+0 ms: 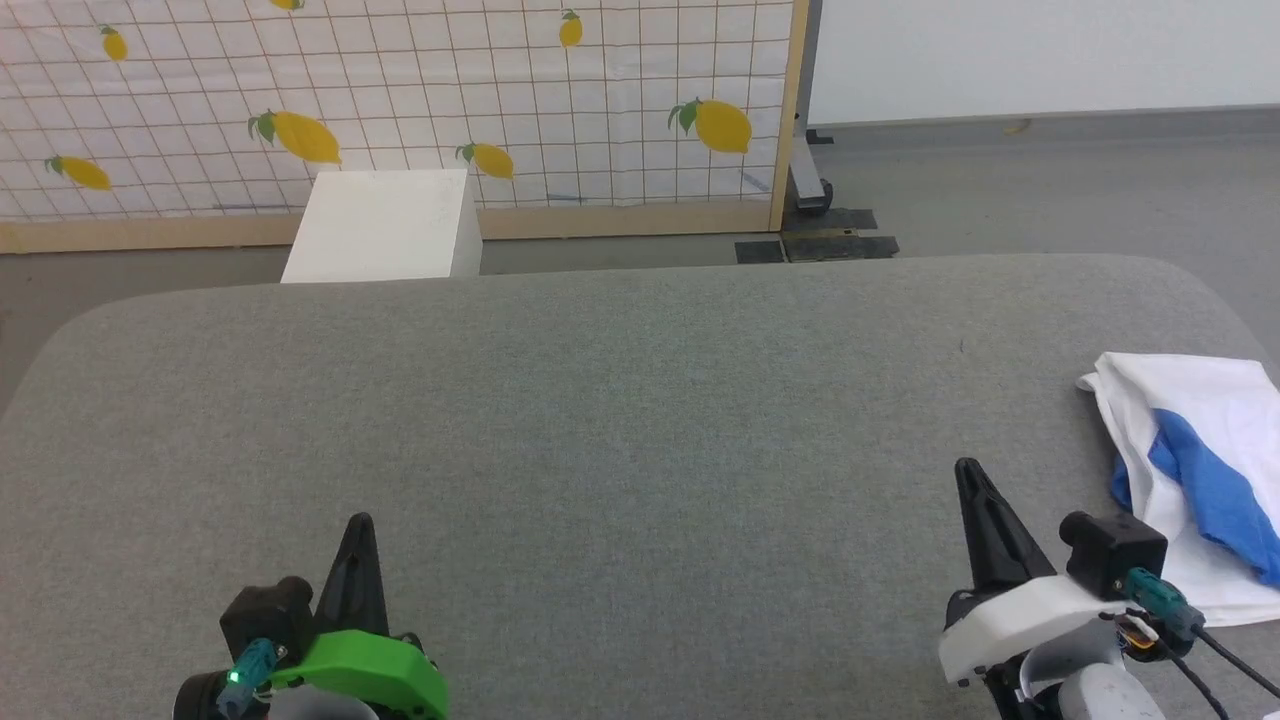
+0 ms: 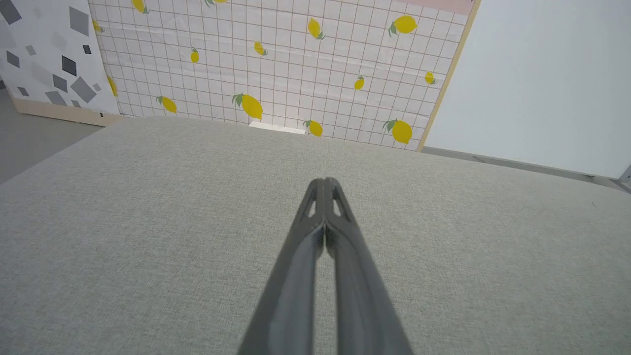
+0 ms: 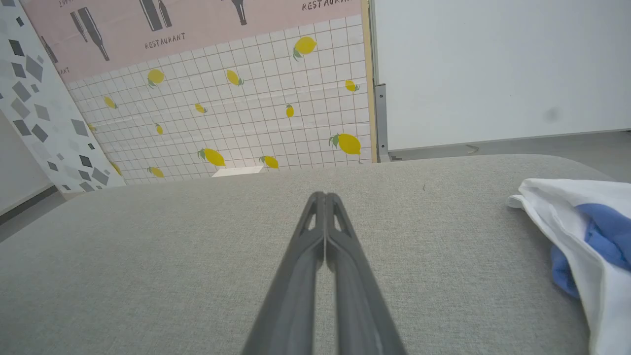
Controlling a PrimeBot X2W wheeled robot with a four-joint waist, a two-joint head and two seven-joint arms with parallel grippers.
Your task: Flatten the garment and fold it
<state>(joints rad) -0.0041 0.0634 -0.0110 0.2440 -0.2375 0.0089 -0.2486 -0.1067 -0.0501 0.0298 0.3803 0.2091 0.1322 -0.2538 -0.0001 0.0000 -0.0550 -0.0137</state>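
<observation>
One garment point(image 1: 1205, 395). Two hands: left hand point(image 1: 360, 522), right hand point(image 1: 966, 468). One grey tabletop point(image 1: 600, 400). One white box point(image 1: 385, 225) beyond. One lemon-print panel point(image 1: 400, 90); seven lemons counted in head view, perhaps more cut off at the edge. One grey-speckled panel point(image 2: 44, 54).

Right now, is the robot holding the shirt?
No, the shirt lies loosely folded on the table, off to the side of the empty right hand.

The desk point(image 1: 600, 400): grey woven fabric top, flat, far corners rounded. One shirt point(image 1: 1205, 395) lies directly on it near the right edge, loosely folded in layers, white cloth with a blue part draped across it. Its right side runs out of the head view.
</observation>
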